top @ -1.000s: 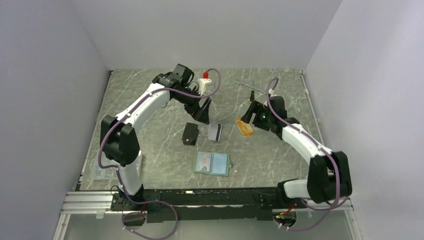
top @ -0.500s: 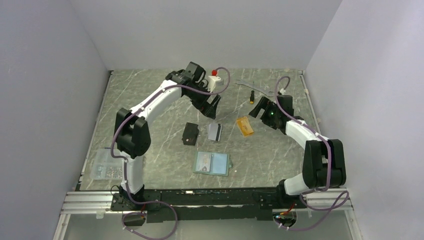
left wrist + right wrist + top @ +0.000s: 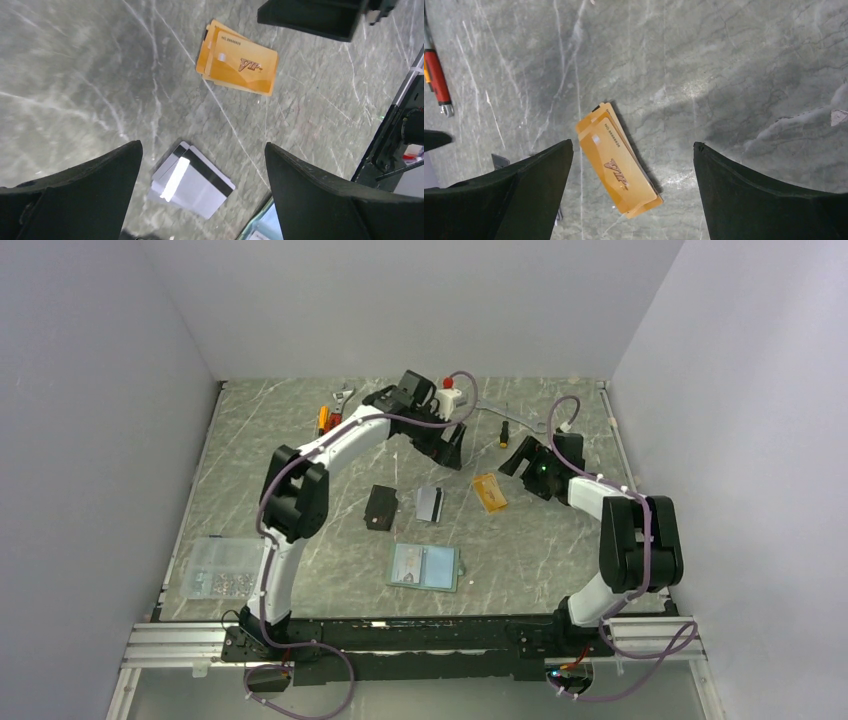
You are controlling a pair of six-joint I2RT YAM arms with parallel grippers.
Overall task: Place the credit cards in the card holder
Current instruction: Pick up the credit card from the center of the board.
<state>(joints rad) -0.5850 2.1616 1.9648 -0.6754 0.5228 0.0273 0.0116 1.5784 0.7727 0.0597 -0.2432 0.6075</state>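
- From above and behind the arm bases, we look down and forward over the whole table [image 3: 560,560], from far off.
- From the left wrist we look down from close by: orange-gold cards [image 3: 240,60] at 1 o'clock, silver-grey cards [image 3: 192,182] at 6.
- From the right wrist we also look down from close by, with the same orange-gold cards toward 6 o'clock.
- All three views share those orange-gold cards.

The room is bright from above, with soft shadows. A white shine sits on the silver cards [image 3: 179,173].
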